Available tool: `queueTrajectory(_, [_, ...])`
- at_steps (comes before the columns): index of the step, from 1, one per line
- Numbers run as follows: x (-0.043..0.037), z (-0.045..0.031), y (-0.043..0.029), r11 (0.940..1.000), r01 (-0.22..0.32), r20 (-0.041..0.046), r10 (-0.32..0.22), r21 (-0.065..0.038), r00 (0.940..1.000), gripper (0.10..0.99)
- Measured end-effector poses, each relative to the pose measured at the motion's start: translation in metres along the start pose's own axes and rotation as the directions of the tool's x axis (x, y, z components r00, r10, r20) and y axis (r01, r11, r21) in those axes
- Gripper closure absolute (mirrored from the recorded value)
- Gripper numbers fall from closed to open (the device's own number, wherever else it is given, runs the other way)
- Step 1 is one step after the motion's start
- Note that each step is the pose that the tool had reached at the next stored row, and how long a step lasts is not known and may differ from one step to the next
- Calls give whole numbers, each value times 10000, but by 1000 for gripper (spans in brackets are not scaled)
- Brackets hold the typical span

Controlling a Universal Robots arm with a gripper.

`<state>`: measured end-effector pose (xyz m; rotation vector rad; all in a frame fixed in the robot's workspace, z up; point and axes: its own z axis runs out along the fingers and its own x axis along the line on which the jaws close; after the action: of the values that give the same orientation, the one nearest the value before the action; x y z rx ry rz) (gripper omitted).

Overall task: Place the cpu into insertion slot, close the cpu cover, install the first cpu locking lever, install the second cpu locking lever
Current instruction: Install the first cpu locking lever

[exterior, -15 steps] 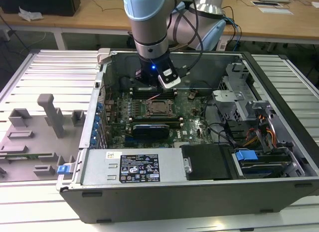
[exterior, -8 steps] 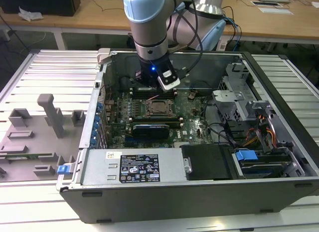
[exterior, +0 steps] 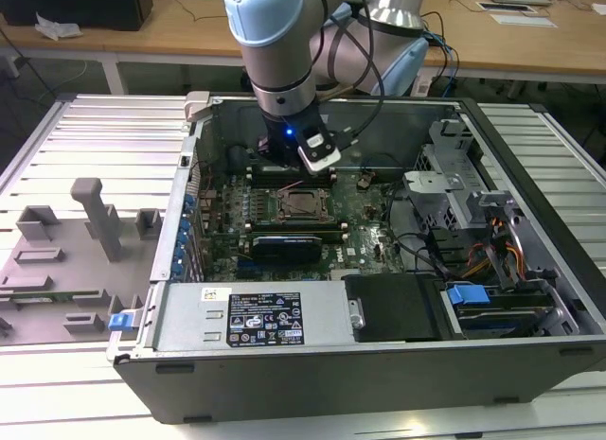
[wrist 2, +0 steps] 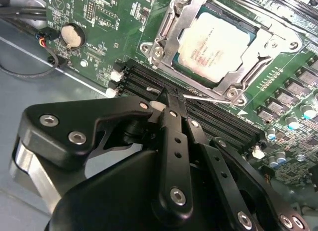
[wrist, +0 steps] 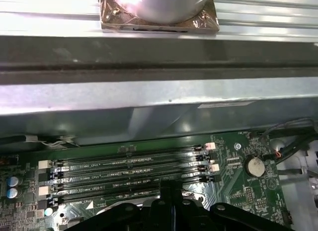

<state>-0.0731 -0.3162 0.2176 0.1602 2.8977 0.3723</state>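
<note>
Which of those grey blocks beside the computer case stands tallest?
The T-topped grey post, rising well above the rest; the other grey blocks around it are squat.

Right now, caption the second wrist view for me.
The cpu sits under the closed cpu cover; tool tip by the memory slots.

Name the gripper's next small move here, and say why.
Probably press the lever in toward the cover's edge to latch it. The cpu sits under the closed cover, and the shut gripper has its tip at that thin lever, which lies loose over the memory slots.
</note>
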Motion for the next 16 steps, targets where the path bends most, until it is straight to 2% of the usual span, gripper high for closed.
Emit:
queueTrajectory(12, [15,24,52,9991,-410,119,409,109,9991,980])
queueTrajectory(16, [20,37,53,9980,-606,178,603,173,9980,980])
